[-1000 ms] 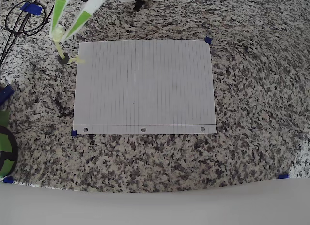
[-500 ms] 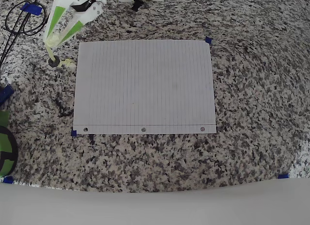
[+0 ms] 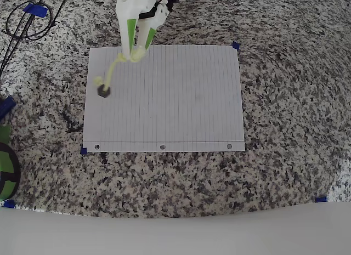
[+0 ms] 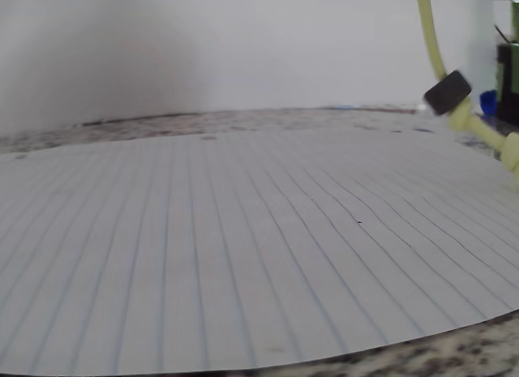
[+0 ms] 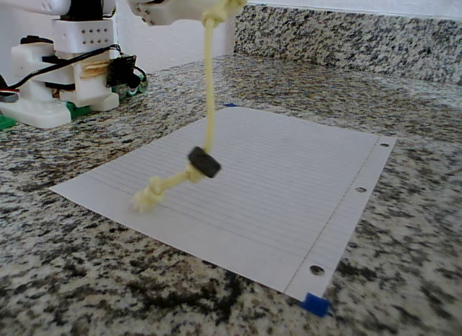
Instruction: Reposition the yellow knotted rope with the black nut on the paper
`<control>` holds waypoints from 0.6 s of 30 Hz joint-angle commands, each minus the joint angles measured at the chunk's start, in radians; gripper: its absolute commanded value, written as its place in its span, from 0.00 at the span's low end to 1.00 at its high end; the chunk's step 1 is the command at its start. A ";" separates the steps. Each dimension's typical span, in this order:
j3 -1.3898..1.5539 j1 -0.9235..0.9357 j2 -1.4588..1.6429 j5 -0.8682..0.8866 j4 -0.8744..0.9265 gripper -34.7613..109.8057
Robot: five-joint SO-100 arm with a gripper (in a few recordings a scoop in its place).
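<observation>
Above the paper, the gripper pinches the yellow knotted rope by its top knot, the black nut dangling low; a swing could land it off-sheet.

Speckled grey-and-black granite countertop with matching granite backsplash, plain white wall above, under even, diffuse lighting.

In the wrist view, the yellow knotted rope is cut off at the top edge; its lower knot blurs at the right edge.
</observation>
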 commanded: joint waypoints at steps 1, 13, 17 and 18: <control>-0.006 -0.078 0.077 -0.055 0.137 0.24; -0.006 -0.222 0.081 -0.112 0.402 0.24; -0.006 -0.261 0.077 -0.098 0.422 0.24; -0.006 -0.272 0.077 -0.101 0.422 0.24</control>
